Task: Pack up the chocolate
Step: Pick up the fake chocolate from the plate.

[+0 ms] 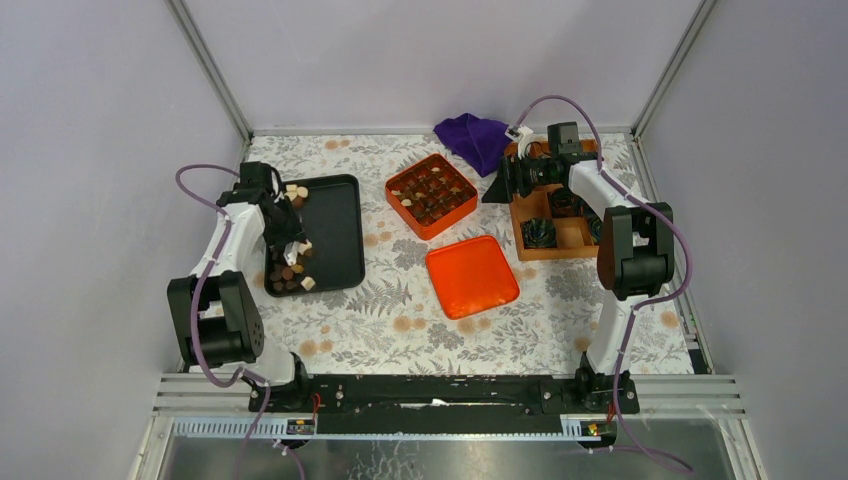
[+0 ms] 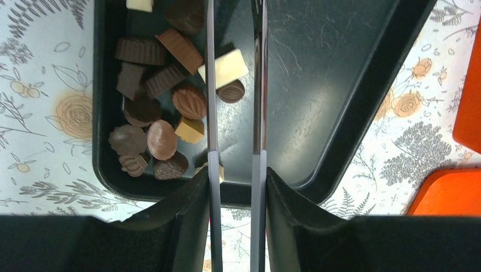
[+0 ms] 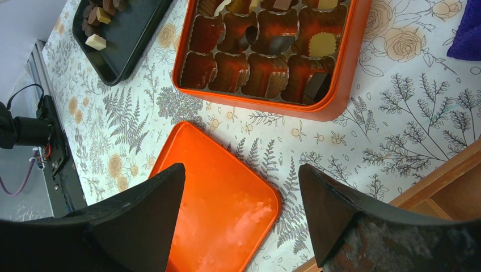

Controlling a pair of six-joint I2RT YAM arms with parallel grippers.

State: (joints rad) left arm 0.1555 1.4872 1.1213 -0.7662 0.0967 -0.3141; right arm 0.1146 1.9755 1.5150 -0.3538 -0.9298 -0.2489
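My left tool (image 2: 233, 22) stands narrowly parted, my right tool (image 3: 241, 170) wide, both empty. The white chocolate (image 2: 228, 67) under the left tool seems light and brittle; I'd pinch its flat sides.

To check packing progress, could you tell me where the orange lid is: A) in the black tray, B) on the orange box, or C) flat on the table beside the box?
C: the lid lies flat on the table, apart from the open box.

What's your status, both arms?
Left gripper narrowly open over black tray, empty. Right gripper wide open, empty. Chocolate loose in tray; orange box partly filled. Lid off beside box, nothing blocking.
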